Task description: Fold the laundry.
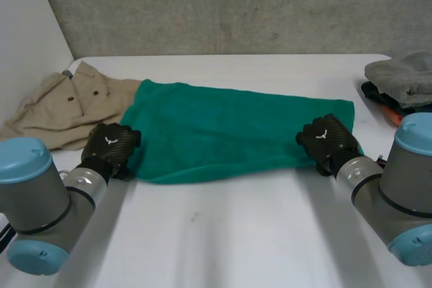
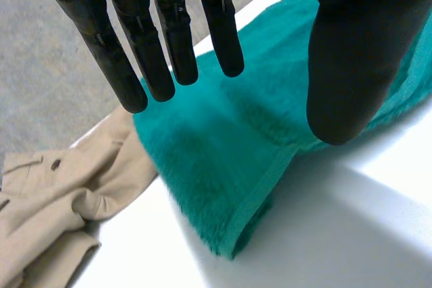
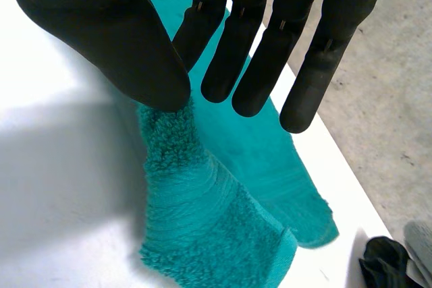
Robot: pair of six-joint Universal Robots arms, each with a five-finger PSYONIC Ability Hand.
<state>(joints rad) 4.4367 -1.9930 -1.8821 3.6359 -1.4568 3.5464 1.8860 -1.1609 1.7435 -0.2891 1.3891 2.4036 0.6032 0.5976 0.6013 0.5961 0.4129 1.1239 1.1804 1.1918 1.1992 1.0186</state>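
Left hand (image 1: 110,144): fingers (image 2: 169,45) straight, thumb spread wide, holding nothing, above the near left corner of the green towel (image 1: 229,129). Right hand (image 1: 327,137): fingers (image 3: 250,52) straight, thumb apart, above the towel's right end; thumb contact cannot be confirmed. The towel lies doubled across the middle of the table (image 1: 236,234). The wrist views show its looped pile and flat hem band. The head view shows a buttoned beige shirt (image 1: 61,106) at the far left corner and grey cloth (image 1: 405,75) at the right edge, cut off.
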